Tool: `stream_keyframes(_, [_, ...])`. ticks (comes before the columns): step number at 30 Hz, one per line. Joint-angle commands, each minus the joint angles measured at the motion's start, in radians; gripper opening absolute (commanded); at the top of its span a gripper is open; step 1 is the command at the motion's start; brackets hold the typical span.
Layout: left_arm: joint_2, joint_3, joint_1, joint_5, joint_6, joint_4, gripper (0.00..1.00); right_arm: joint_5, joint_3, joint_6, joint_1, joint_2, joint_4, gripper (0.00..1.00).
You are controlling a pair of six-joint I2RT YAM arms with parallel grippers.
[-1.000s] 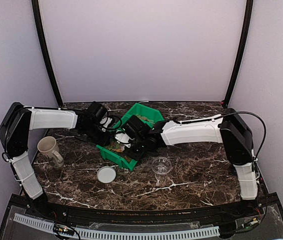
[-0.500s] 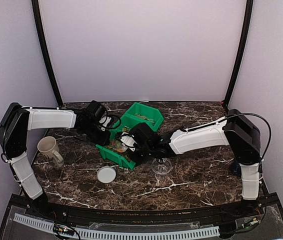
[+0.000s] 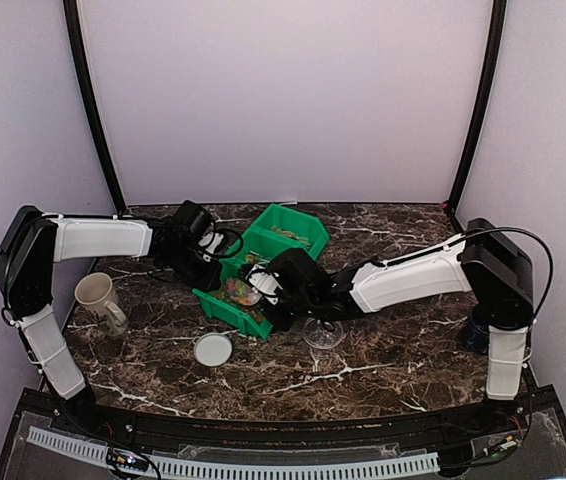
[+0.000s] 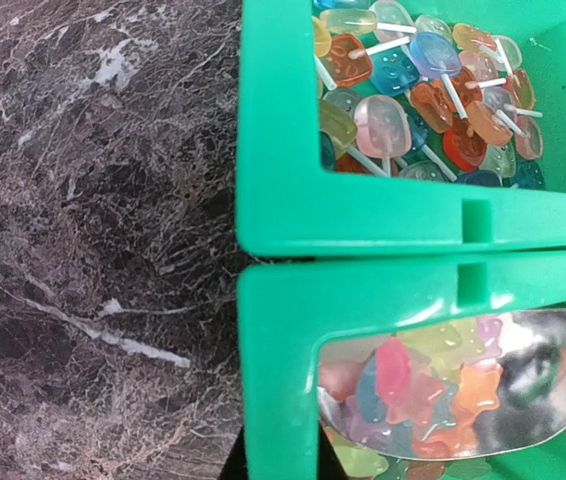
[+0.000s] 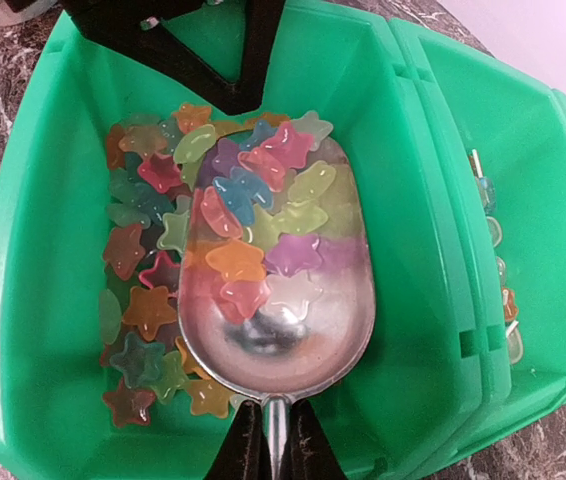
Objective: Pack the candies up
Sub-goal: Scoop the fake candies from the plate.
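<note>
Best lifted level and slow: right gripper (image 5: 268, 440) clamps the scoop (image 5: 283, 300) loaded with candies (image 5: 228, 215), while left gripper (image 5: 221, 62) pinches the green bin (image 5: 23, 250) wall.

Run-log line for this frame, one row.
phase: scooping | right gripper: shut on scoop | scoop: part-filled with candies, inside green bin | left gripper: shut on bin wall

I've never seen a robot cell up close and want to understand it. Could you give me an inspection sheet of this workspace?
Surface: dark marble table.
Job's things: star candies in green bin, some on metal scoop; lollipops in next compartment.
Clutter: mug, white lid, clear cup.
Grippers: left gripper shut on bin rim; right gripper shut on scoop handle.
Cables: black cable arcs over right arm; another loops by left wrist.
Surroundings: plain pale walls, black posts.
</note>
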Motion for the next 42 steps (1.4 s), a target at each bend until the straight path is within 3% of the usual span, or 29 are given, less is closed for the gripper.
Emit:
stream_keyframes(1, [-0.118,0.06,0.018,0.067,-0.034,0.132,0.0,0.029,-0.059,0.018,-0.013,-0.042,0.0,0.0])
stream_keyframes(15, [-0.107,0.061,0.026,0.085,-0.041,0.132,0.0,-0.002,-0.18,0.018,-0.027,-0.101,0.146,0.0])
stream_keyframes(42, [-0.1,0.057,0.027,0.147,-0.046,0.149,0.0,-0.056,-0.449,0.003,-0.047,-0.182,0.645,0.0])
